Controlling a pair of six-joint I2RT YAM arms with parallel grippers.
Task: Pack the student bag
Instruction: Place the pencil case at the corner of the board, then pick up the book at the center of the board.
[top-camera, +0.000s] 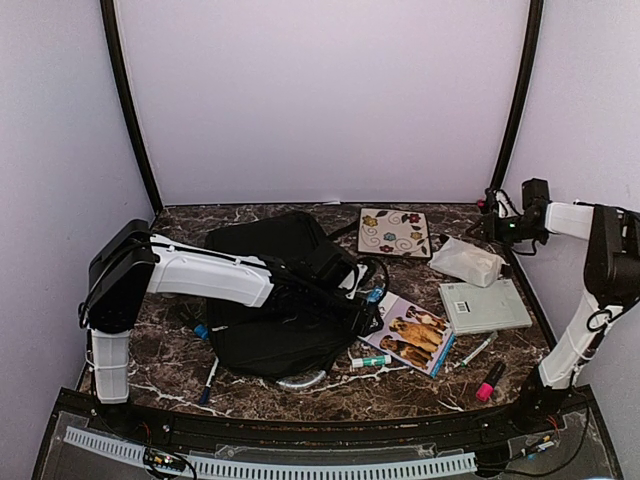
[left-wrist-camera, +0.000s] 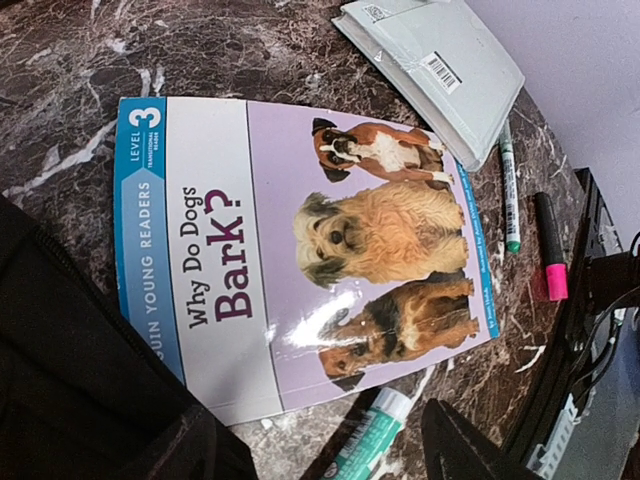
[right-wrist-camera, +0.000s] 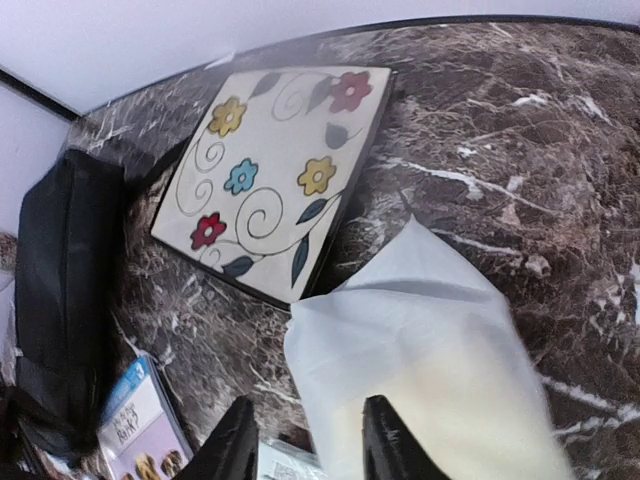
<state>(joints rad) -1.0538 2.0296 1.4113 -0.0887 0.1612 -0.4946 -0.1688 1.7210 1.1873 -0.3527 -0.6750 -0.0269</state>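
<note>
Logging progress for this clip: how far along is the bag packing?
Nothing visibly packed. Left gripper, jaws open, hangs over the dog book; right gripper, jaws open, above the white pouch. Flowered notebook, grey book, glue stick, pens, highlighter lie outside the student bag.

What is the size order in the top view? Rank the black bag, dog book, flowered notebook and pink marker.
1. black bag, by far the largest.
2. dog book and flowered notebook: too alike to rank, and the book lies nearer the camera.
3. pink marker, the smallest.
</note>
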